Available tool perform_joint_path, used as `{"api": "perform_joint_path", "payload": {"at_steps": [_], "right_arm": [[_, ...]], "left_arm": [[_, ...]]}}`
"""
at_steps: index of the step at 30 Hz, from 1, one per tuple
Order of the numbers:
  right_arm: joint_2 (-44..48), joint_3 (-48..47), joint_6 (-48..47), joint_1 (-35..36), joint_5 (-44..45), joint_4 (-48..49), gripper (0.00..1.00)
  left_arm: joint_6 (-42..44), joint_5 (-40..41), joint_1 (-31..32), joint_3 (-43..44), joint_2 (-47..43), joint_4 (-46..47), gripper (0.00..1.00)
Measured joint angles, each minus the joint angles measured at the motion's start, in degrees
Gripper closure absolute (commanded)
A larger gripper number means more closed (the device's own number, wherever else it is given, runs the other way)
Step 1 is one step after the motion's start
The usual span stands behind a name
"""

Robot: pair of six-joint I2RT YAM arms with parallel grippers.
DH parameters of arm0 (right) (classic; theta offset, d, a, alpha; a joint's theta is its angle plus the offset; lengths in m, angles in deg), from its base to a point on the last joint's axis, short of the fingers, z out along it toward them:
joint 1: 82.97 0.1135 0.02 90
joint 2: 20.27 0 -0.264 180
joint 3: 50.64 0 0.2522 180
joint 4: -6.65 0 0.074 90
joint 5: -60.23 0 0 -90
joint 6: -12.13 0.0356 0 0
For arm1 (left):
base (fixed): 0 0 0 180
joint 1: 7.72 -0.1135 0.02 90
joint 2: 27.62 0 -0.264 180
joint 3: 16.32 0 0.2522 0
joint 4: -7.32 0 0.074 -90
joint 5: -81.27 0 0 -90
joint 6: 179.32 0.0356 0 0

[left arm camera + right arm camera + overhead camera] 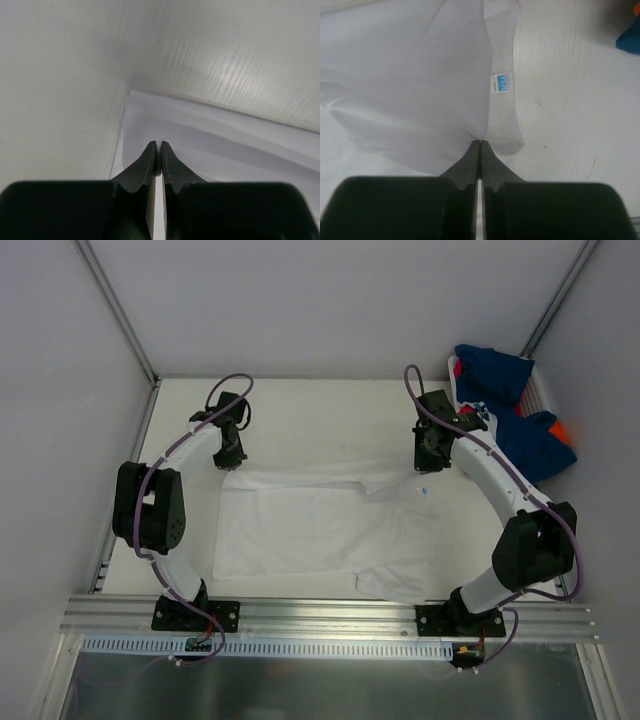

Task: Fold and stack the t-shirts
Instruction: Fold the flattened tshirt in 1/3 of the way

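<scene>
A white t-shirt (310, 525) lies spread across the middle of the table, its blue neck label (422, 492) towards the right. My left gripper (232, 456) is at the shirt's far-left corner. In the left wrist view its jaws (158, 145) are shut, with white cloth (225, 145) creasing away from the tips. My right gripper (432, 462) is at the far-right edge by the collar. In the right wrist view it (479, 142) is shut on puckered white cloth (420, 85) just below the label (500, 83). Navy t-shirts (505, 390), with some orange (564, 430) and pinkish-red (455, 368), are piled at the far right.
The pile sits in a white basket (540, 392) in the far-right corner, close behind my right arm. Grey walls enclose the table on the left, back and right. A metal rail (330, 612) runs along the near edge.
</scene>
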Motion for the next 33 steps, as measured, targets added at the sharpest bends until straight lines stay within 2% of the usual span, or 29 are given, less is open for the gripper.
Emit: {"api": "perform_joint_path", "payload": {"at_steps": [1,5,11,14,15,21,33], "right_arm": [[0.02,0.72,0.13,0.22,0.11,0.07,1.00],[0.02,3.21,0.70,0.96,0.50,0.13,1.00],[-0.72,6.16,1.38,2.64,1.03,0.96,1.00],[-2.03,7.52,1.79,3.76,1.38,1.57,1.00],[-2.45,7.91,2.01,4.11,1.46,1.66,1.00],[-4.61,9.22,2.62,5.33,2.40,2.25,1.00],[-5.81,11.72,3.48,6.54,4.68,2.49,1.00]], "left_arm": [[0.00,0.28,0.04,-0.52,0.00,-0.04,0.91],[-0.13,1.62,0.44,-2.03,0.00,-0.13,0.87],[-0.42,2.84,1.09,-4.83,-0.79,0.02,0.84],[-0.42,2.89,1.11,-5.79,-0.85,-0.02,0.76],[-0.39,2.89,1.11,-6.01,-0.85,-0.02,0.67],[-0.39,2.89,1.14,-6.45,-0.55,-0.02,0.56],[-0.46,4.28,3.08,-9.86,-3.23,-0.15,0.55]]}}
